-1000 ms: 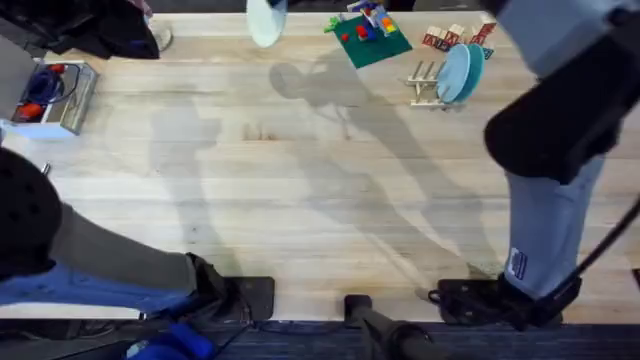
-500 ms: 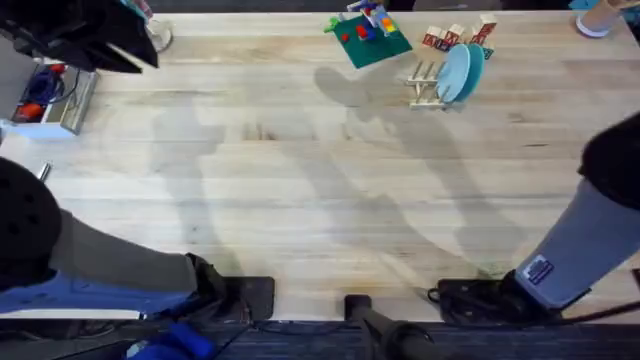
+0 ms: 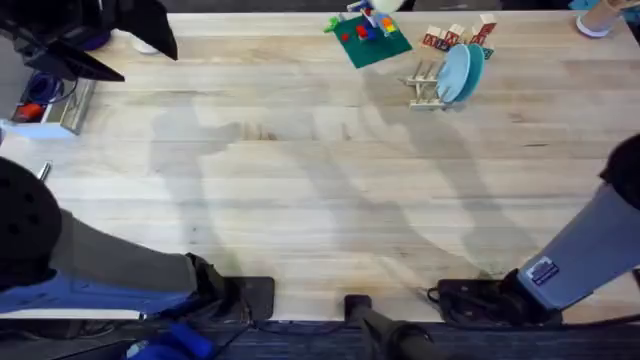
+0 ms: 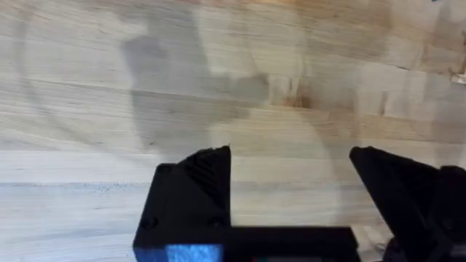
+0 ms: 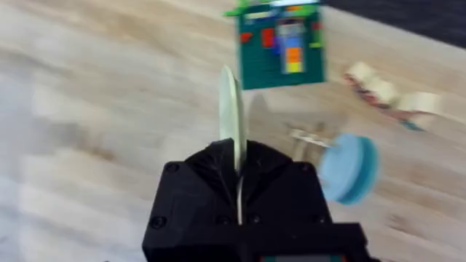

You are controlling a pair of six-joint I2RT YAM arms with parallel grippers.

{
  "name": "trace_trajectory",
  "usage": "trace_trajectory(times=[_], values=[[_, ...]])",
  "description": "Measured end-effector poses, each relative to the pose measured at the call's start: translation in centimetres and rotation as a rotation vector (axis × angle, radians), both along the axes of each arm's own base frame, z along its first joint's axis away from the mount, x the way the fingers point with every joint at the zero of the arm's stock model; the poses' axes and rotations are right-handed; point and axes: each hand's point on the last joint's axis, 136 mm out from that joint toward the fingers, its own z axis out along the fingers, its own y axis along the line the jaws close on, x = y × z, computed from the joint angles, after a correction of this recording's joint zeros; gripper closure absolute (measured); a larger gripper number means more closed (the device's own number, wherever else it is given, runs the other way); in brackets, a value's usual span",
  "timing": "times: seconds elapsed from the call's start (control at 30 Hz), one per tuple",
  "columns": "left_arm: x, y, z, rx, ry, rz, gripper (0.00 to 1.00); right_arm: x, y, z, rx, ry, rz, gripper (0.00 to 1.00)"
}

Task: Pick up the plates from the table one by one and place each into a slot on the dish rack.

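Bench (image 3: 300,180): broad pale planks, bare across the middle. Rack (image 3: 428,84) at the far right edge, a light blue plate (image 3: 456,72) already standing on edge between its pegs. Right claw (image 5: 237,175) pinching a cream plate (image 5: 231,116) by its rim, held edge-on above the bench short of the rack, probably so it drops between pegs. Left claw (image 4: 291,193) spread, empty, high over bare wood.
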Motion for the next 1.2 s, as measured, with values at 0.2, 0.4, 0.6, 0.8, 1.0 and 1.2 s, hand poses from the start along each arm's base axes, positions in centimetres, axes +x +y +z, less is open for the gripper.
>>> trace_trajectory(times=[0.2,0.4,0.6,0.8,1.0,1.2], values=[[0.0,0.0,0.0,0.0,0.0,0.0,0.006,-1.4,-4.0,2.4,-0.111,-0.064,-0.108,0.97],[0.0,0.0,0.0,0.0,0.0,0.0,0.003,-2.0,-7.4,4.3,-0.116,-0.1,-0.196,0.97],[0.0,0.0,0.0,0.0,0.0,0.0,0.006,-2.1,-9.9,5.0,-0.065,-0.1,-0.245,0.97],[0.0,0.0,0.0,0.0,0.0,0.0,0.006,-3.6,-12.2,3.4,-0.039,-0.051,-0.281,0.97],[0.0,0.0,0.0,0.0,0.0,0.0,0.006,-5.0,-13.6,0.1,-0.042,0.033,-0.303,0.97],[0.0,0.0,0.0,0.0,0.0,0.0,0.006,-4.8,-13.5,-1.9,-0.047,0.084,-0.297,0.97]])
